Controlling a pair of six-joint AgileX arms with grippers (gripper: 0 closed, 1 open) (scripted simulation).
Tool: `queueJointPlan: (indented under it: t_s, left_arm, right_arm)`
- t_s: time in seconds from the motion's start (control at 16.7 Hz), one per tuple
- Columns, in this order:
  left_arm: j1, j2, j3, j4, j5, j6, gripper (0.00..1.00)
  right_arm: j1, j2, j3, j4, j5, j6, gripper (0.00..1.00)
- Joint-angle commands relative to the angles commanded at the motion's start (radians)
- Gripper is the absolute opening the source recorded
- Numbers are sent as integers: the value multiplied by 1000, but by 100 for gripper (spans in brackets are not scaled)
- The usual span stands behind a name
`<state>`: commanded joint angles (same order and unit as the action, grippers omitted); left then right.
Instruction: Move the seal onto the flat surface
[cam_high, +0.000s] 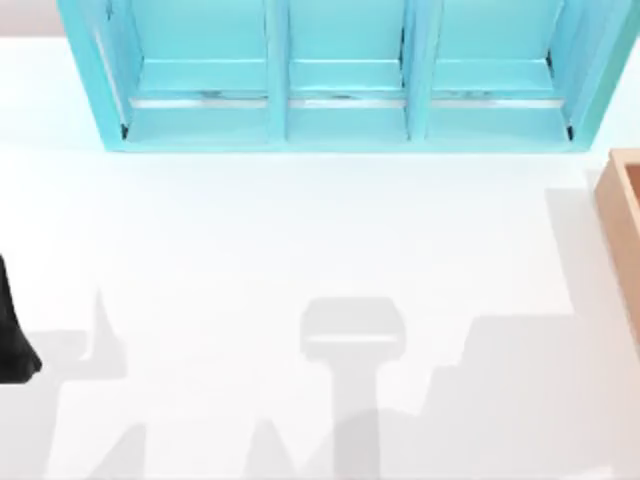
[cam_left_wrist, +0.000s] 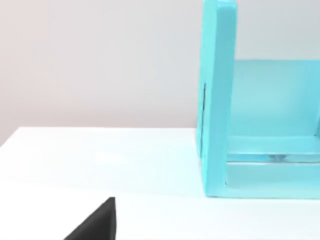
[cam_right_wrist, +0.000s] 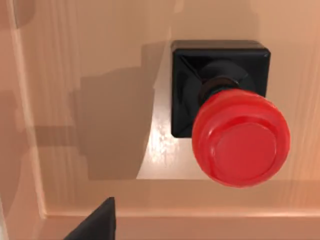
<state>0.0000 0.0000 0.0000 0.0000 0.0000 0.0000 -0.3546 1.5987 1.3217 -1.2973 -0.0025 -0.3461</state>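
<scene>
The seal (cam_right_wrist: 227, 112), a black square block with a glossy red round knob, stands upright on the floor of the tan wooden box (cam_right_wrist: 90, 60). The right wrist view looks straight down on it from close above. A black part of my right gripper (cam_right_wrist: 95, 225) shows at that view's edge, apart from the seal. The flat surface (cam_high: 300, 230) is the broad white tabletop, bare in the middle. My left gripper (cam_left_wrist: 95, 225) hangs low over the tabletop, and its arm (cam_high: 12, 335) sits parked at the table's left edge.
A turquoise shelf unit (cam_high: 345, 75) with three bays runs along the back of the table. The tan wooden box (cam_high: 625, 220) stands at the right edge. Its low walls (cam_right_wrist: 200, 220) ring the seal.
</scene>
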Motion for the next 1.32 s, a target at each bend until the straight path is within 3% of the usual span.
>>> queueJointPlan:
  t_s: [0.48,0.84,1.32]
  left_arm:
    - [0,0,0,0,0,0,100]
    - [0,0,0,0,0,0,100]
    - [0,0,0,0,0,0,100]
  right_arm:
    - [1,70,-263,342,0,4,100]
    - [1,81,-301,383,0,4,100]
    - [1,81,-301,383,0,4,40]
